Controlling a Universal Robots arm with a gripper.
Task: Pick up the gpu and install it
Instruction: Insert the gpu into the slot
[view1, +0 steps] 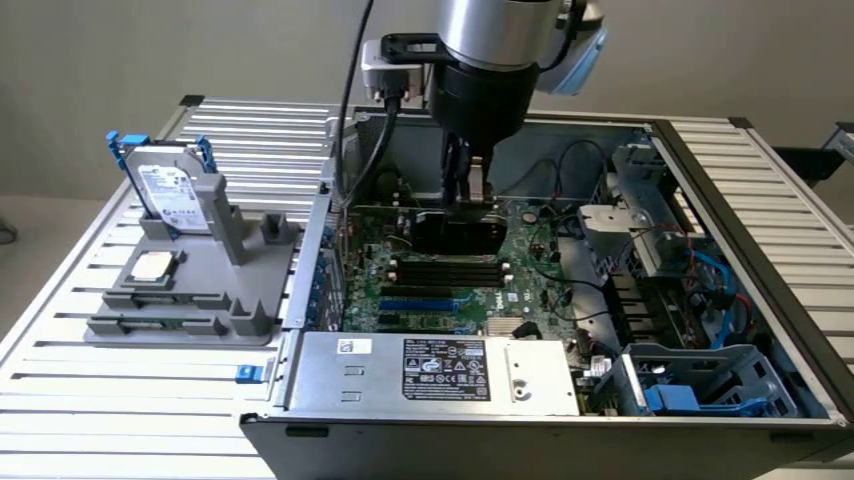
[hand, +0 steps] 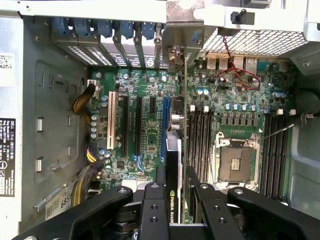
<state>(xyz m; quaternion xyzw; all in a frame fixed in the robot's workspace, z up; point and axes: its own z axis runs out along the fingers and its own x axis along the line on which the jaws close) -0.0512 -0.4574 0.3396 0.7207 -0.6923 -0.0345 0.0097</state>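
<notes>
Misalignment is the main risk. The gripper (view1: 465, 195) has its jaws closed on the gpu (view1: 458, 236), held edge-down just above the motherboard (hand: 150, 140), well inside the open computer case (view1: 534, 445). If the card comes down off the blue slot (hand: 164, 125), its edge would likely strike the memory slots (hand: 198, 135) just beside it, or its metal end could catch the case's slotted wall. Room is tight only along the long side by the memory slots. Red wires (hand: 240, 75) lie near that wall.
</notes>
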